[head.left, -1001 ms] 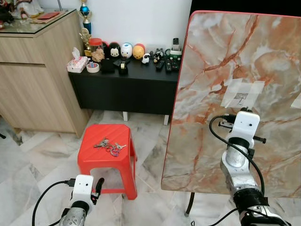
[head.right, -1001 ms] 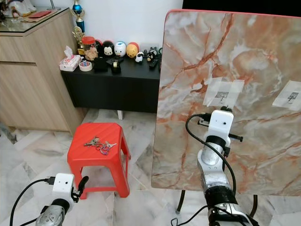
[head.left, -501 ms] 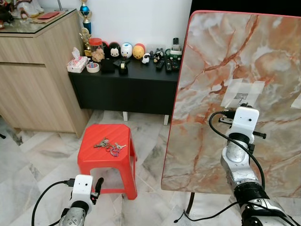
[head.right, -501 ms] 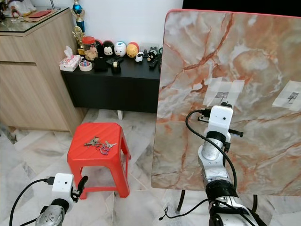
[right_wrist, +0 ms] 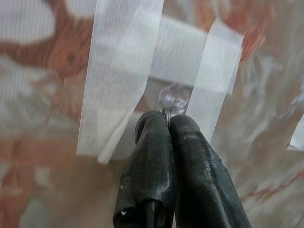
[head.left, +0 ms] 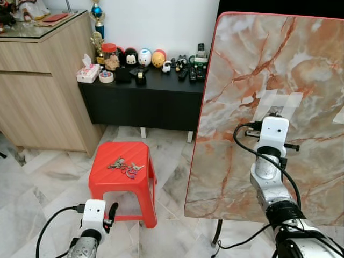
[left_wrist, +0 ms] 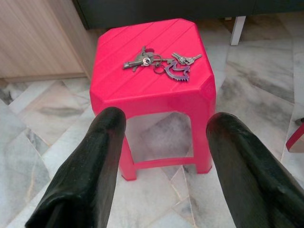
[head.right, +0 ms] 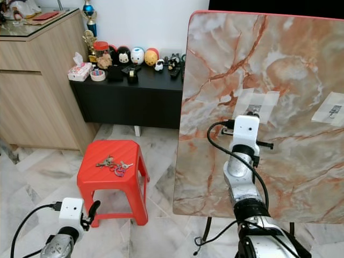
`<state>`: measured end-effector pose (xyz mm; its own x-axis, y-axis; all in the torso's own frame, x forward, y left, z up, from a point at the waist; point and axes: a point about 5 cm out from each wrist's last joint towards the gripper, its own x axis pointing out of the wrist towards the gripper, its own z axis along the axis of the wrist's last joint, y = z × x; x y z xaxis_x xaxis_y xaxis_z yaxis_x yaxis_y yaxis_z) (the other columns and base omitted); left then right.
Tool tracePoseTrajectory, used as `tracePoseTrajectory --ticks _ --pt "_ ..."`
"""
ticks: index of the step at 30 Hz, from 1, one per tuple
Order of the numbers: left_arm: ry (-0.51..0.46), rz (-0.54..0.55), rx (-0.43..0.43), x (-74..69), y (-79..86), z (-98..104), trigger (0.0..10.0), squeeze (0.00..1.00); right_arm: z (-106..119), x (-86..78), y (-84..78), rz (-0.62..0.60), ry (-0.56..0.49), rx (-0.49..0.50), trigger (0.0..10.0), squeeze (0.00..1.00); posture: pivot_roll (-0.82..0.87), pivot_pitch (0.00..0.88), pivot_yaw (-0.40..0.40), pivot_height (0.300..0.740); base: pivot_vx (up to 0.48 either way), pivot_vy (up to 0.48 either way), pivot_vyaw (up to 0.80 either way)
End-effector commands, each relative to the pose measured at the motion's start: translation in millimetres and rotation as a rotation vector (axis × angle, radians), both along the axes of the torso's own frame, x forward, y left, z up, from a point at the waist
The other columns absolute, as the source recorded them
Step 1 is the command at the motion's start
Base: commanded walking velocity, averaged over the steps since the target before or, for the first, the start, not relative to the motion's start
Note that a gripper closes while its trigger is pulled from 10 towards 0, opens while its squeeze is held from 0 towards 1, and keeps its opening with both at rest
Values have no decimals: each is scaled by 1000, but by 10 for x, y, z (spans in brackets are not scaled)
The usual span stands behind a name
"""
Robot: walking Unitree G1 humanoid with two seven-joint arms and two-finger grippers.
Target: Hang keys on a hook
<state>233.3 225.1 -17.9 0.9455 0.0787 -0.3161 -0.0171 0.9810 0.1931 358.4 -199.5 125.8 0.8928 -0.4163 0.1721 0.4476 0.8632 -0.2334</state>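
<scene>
The square plastic stool is bright red, with diagonal grooves on its seat. The bunch of metal keys is grey-silver, with one pink-purple tag. The upright marble-pattern board is cream and grey with orange-red veins and a red edge; strips of white translucent tape cross on it. The low cabinet is black, the tall cupboard light wood. The floor has grey-white marble tiles. Both tools, left and right, have black fingers.
</scene>
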Motion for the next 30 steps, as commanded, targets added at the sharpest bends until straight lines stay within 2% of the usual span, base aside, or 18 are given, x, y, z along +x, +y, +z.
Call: tracePoseTrajectory --ticks 1,14,21,22,23,24,25,27,29,30 --pt "-16 15 -14 26 -17 18 10000 0 40 37 -14 2 9 -16 10000 0 74 0 -74 717 0 0 0" --pt "-12 14 -16 18 -15 13 10000 0 39 59 -22 4 52 -99 10000 0 74 0 -73 717 0 0 0" --pt "-11 13 -15 18 -16 11 10000 0 32 64 -5 17 61 -98 10000 20 74 0 -72 717 0 0 0" --pt "-11 14 -16 18 -17 12 10000 0 31 65 -4 19 62 -96 10000 294 74 0 -72 717 0 0 0" --pt "-12 14 -16 19 -17 12 10000 0 31 66 -4 20 62 -95 10000 294 74 0 -72 717 0 0 0" --pt "-12 14 -16 20 -18 12 10000 0 30 67 -4 20 64 -95 10000 831 74 0 -72 717 0 0 0" --pt "-11 13 -16 20 -19 12 10000 0 27 68 -3 20 68 -94 10000 890 74 0 -72 717 0 0 0" --pt "-10 13 -15 21 -20 12 10000 0 24 69 -2 22 71 -91 10000 922 74 0 -72 717 0 0 0" --pt "-9 13 -16 22 -21 11 10000 0 21 72 0 23 77 -94 10000 922 74 0 -72 717 0 0 0" --pt "-9 13 -17 22 -22 10 10000 0 18 73 1 23 80 -94 10000 878 74 0 -72 717 0 0 0"
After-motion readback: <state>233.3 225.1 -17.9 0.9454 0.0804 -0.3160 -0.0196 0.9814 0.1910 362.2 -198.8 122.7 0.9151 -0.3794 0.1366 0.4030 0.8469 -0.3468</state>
